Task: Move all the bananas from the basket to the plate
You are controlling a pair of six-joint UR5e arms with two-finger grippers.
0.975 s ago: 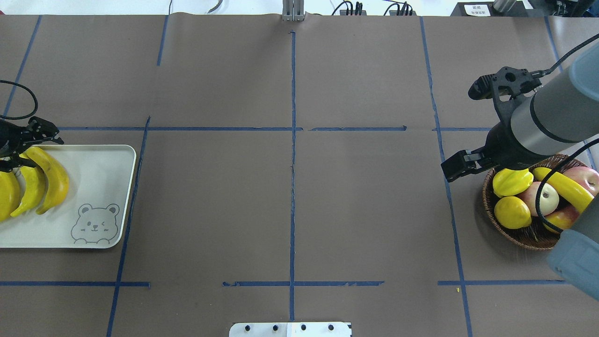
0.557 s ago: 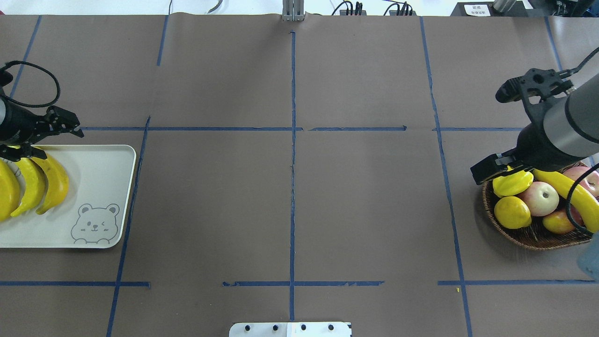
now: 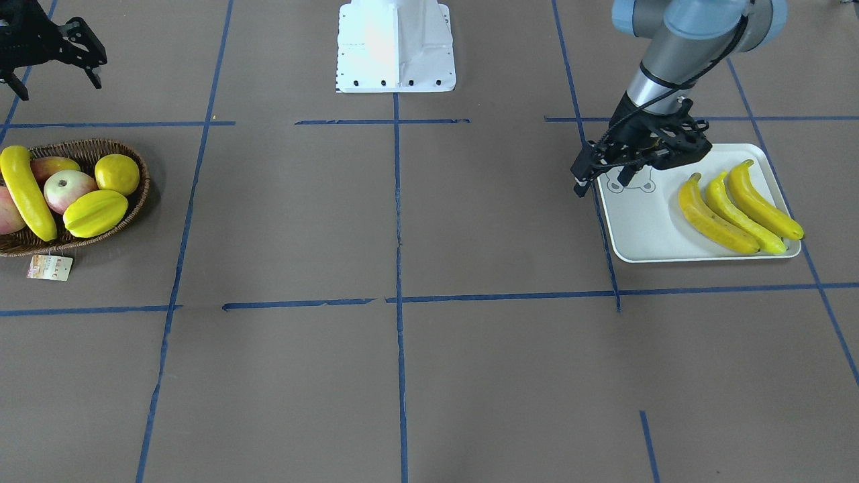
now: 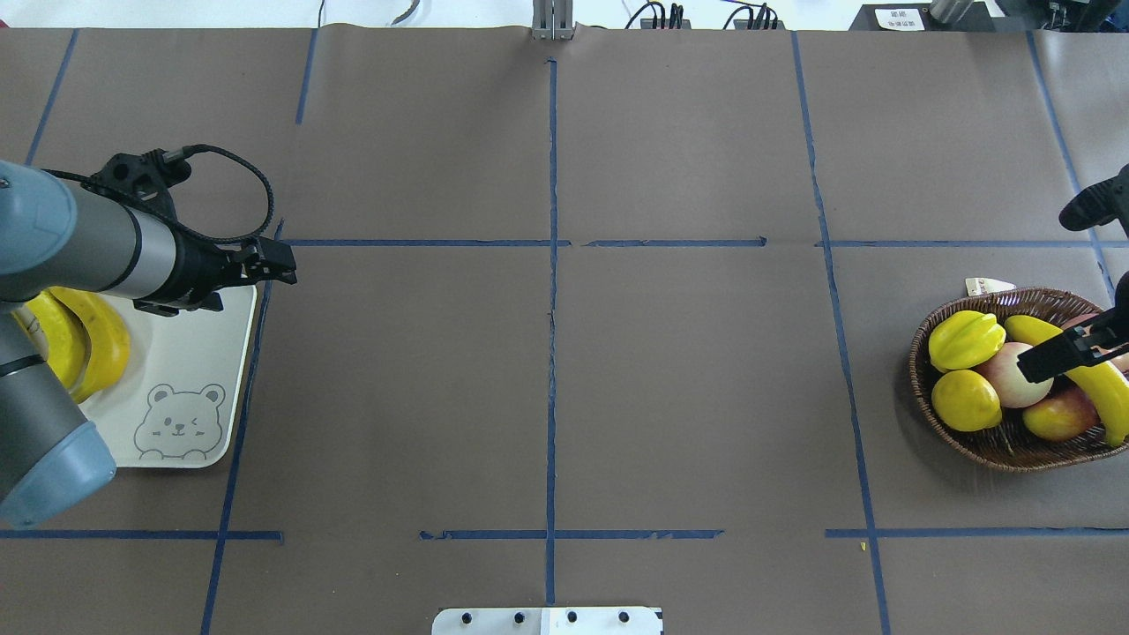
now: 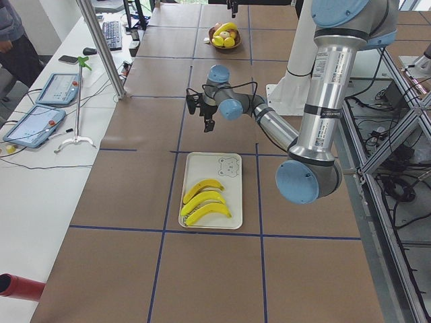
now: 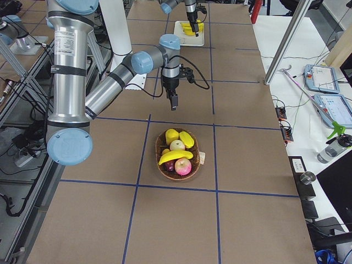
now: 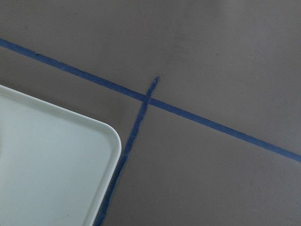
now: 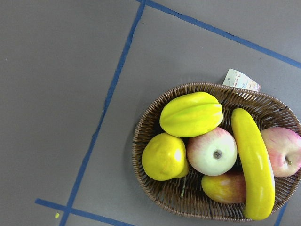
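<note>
- Currently three bananas [image 3: 735, 213] lie side by side on the plate [image 3: 637, 228], at 3 o'clock on the counter [image 3: 402, 221] in the front-facing view.
- The last banana [image 8: 254, 165] is in the basket [image 8: 137, 146], at 9 o'clock on the counter. In the right wrist view it runs 12 to 6 along the basket's 3 o'clock side, resting across the apples [image 8: 211, 150]. The starfruit [image 8: 190, 114] and lemon [image 8: 162, 157] sit apart from it.
- Left end effector [image 3: 602, 176]: fingers spread, nothing between them. It hovers just off a corner of the plate away from the bear drawing [image 4: 179, 422].
- Right end effector [image 3: 58, 86]: fingers look spread and empty. It is raised, at about 12 o'clock of the basket in the front-facing view.
- Step in hand, as judged: pickup of banana four; three of four are done.
- Next move calls for centring the right end effector over the banana's middle, turning the fingers across its length, descending and closing.
- Risk: nudging the apples beneath.
- Plate and basket are well apart, so a long carry or hand-over looks likely.
</note>
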